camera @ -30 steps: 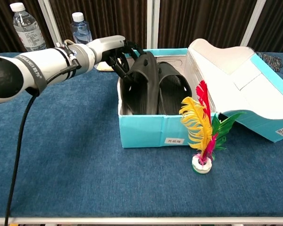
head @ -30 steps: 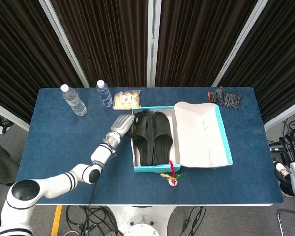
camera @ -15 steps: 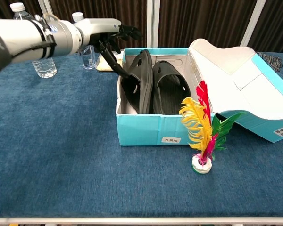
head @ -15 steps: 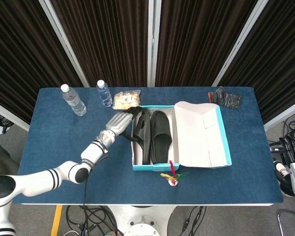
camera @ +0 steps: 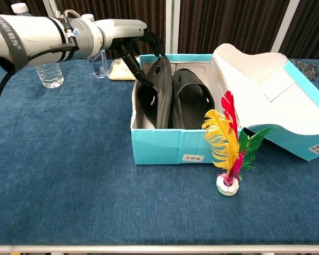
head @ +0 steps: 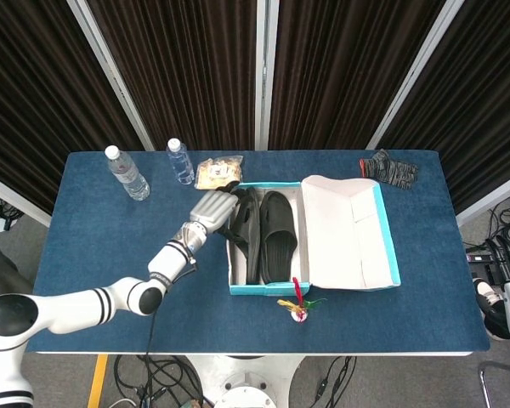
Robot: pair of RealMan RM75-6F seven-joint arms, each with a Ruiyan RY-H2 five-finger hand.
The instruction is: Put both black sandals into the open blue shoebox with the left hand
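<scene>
Two black sandals are inside the blue shoebox [camera: 170,146], which sits near the middle of the counter [head: 102,229] with its lid folded open toward 3 o'clock. We see the right sandal [camera: 194,103] lying flat on its sole. The left sandal [camera: 154,98] stands on its edge, leaning against the box wall at 9 o'clock.

We judge these sandals to be light, made of moulded foam or rubber, a little flexible but keeping their shape, and not fragile. The surface looks matte, so it should not slip much. We think the best place to take hold is the strap or the upper side edge, where fingers can hook.

Our left hand [camera: 133,40] is at the far 9 o'clock corner of the box, above the tilted sandal. Its dark fingers [camera: 143,74] are curled down and reach to the upper edge of this sandal. We cannot tell if they grip it or only touch it. Our right hand is off the counter, at the far 3 o'clock edge of the head view.
</scene>
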